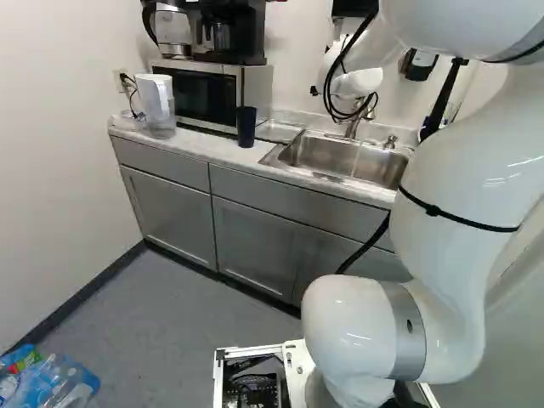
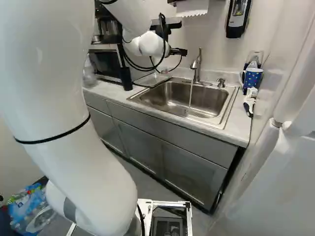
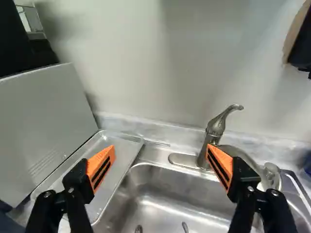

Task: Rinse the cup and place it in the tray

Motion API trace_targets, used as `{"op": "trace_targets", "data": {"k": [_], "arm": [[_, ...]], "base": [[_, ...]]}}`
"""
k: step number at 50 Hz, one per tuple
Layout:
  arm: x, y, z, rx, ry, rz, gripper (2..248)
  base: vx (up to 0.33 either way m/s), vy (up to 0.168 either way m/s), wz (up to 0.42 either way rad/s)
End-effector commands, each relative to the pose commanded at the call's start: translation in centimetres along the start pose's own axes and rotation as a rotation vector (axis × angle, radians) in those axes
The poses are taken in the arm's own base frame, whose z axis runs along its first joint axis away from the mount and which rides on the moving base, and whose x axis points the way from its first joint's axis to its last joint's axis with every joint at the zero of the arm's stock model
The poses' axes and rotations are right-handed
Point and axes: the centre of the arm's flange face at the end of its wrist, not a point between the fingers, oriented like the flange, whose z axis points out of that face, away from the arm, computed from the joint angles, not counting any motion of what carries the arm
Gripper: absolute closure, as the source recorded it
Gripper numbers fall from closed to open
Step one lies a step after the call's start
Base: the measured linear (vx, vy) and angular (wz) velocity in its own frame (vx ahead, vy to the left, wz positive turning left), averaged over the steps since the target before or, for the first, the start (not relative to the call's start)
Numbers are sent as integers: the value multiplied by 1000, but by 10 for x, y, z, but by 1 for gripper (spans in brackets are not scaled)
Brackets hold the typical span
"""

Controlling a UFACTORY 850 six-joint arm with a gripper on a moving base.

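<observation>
Gripper [image 2: 179,51] held out toward wall in right base view; we see water running from faucet [image 2: 196,73] into sink [image 2: 170,101]. Left base view: dark cup [image 1: 246,127] upright on counter [image 1: 200,146], just beside microwave [image 1: 204,95], near front edge. Wrist view: our fingers spread wide, released, sink basin visible between them; tray [image 3: 124,156] along sink's rim, open room above it.

No readable text, label, brand, number or sign in any of the 3 views.
</observation>
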Motion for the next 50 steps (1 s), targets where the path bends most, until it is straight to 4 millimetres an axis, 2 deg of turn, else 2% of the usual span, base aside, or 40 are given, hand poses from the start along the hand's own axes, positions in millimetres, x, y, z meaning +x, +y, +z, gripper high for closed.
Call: {"op": "trace_targets", "data": {"k": [25, 50], "arm": [[-19, -4, -36, 8, -124, -3, 3], [-37, 3, -58, -6, -256, 2, 3]], "base": [[0, 0, 0], [0, 0, 0]]}}
